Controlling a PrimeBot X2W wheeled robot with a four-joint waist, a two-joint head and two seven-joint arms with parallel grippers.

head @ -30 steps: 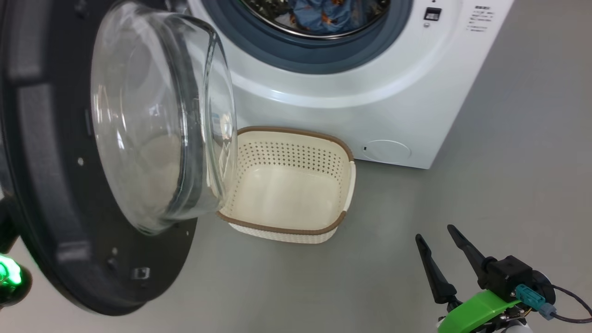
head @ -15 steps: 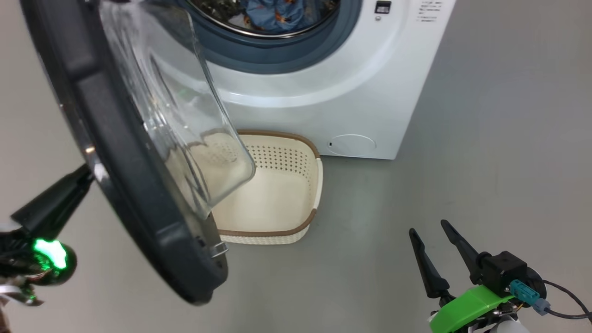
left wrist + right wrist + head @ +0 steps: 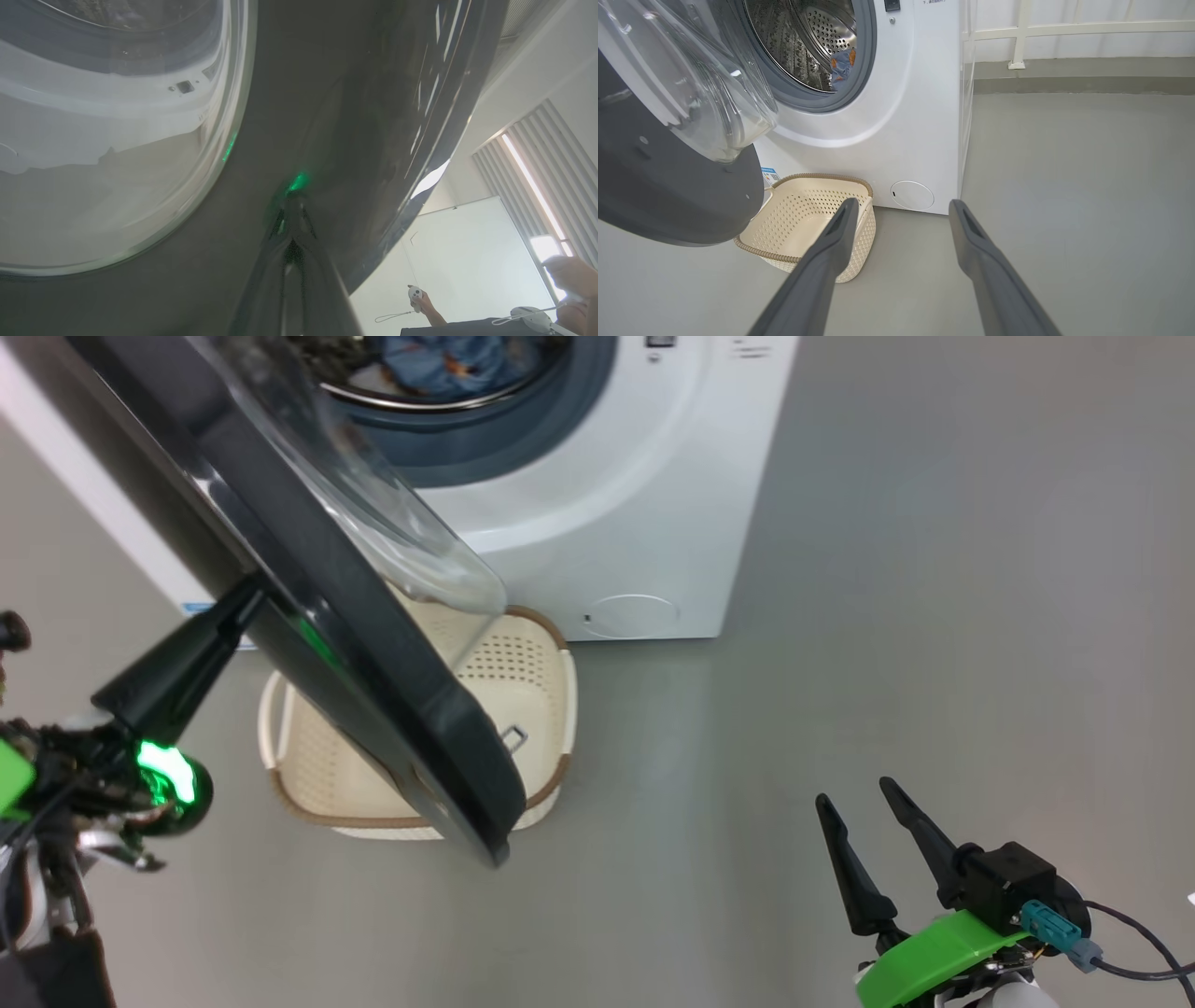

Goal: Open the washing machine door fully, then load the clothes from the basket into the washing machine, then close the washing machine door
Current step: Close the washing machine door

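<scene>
Your left gripper (image 3: 241, 605), clenched, bears on door (image 3: 373, 653) at 9 o'clock, right gripper (image 3: 854, 798) spread empty at 5; tips could skid off gloss.

The floor (image 3: 934, 616) was a smooth, plain grey surface with a dull sheen. The washing machine (image 3: 616, 532) stood directly on it, its white front meeting the grey in a straight line at the base. The basket (image 3: 322, 770) sat on the floor too, upright, brown rim uppermost, just in front of the machine's lower front and toward the left of the head view. Whether its far edge touched the machine's base could not be told. In the right wrist view the floor ran back beside the machine to a darker grey band below a wall.
</scene>
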